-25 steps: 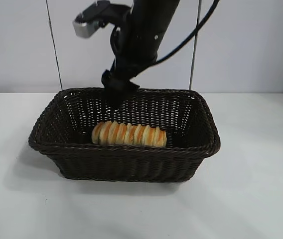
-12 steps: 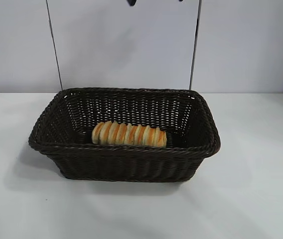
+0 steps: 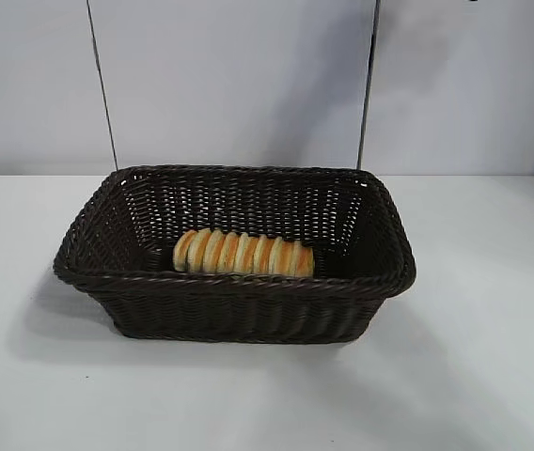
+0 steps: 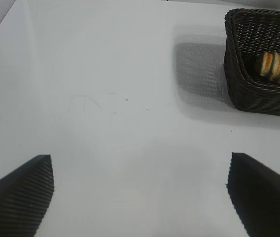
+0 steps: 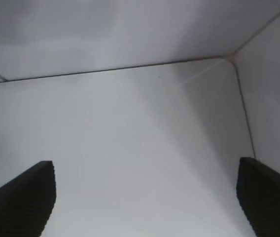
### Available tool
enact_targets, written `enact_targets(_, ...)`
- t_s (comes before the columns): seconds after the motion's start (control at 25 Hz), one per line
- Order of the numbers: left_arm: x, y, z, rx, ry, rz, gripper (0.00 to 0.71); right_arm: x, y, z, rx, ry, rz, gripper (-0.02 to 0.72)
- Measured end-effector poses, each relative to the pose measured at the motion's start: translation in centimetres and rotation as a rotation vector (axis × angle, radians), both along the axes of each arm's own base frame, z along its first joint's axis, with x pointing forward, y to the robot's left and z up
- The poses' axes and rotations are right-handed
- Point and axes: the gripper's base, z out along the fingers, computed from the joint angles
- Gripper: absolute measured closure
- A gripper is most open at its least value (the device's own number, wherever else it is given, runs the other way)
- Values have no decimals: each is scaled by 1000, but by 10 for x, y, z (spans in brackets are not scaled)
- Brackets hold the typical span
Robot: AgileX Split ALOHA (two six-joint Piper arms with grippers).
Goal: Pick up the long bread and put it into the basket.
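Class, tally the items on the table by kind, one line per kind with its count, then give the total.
Long bread: 1, lying inside the basket
Basket: 1, dark brown wicker
Total: 2

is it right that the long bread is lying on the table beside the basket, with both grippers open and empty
Not quite: the exterior view shows the long bread lying inside the basket, not beside it. The rest holds: left gripper and right gripper are open and empty.
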Motion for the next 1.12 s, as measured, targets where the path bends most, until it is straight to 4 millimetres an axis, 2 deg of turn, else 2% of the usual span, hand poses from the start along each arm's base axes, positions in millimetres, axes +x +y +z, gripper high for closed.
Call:
enact_targets(0.16,0,0,0,0,0,0,21,-33,-5,27,15,-46,-19,10)
enact_targets(0.32,0,0,0,0,0,0,21,-84,7,71,6,-148,-13,10)
enact_targets(0.44,0,0,0,0,0,0,21,-134,21,105,0,-249,0,10)
enact_targets(0.52,0,0,0,0,0,0,21,-174,30,127,-13,-323,10,10)
enact_targets(0.64,0,0,0,0,0,0,21,-232,44,145,-35,-412,18,10)
enact_targets(0.76,0,0,0,0,0,0,21,-283,55,147,-53,-472,21,10)
enact_targets(0.84,0,0,0,0,0,0,21,-314,61,140,-70,-490,14,10)
enact_targets(0.96,0,0,0,0,1,0,21,-351,67,121,-103,-519,1,10)
enact_targets(1.12,0,0,0,0,1,0,21,-384,74,88,-123,-577,3,10)
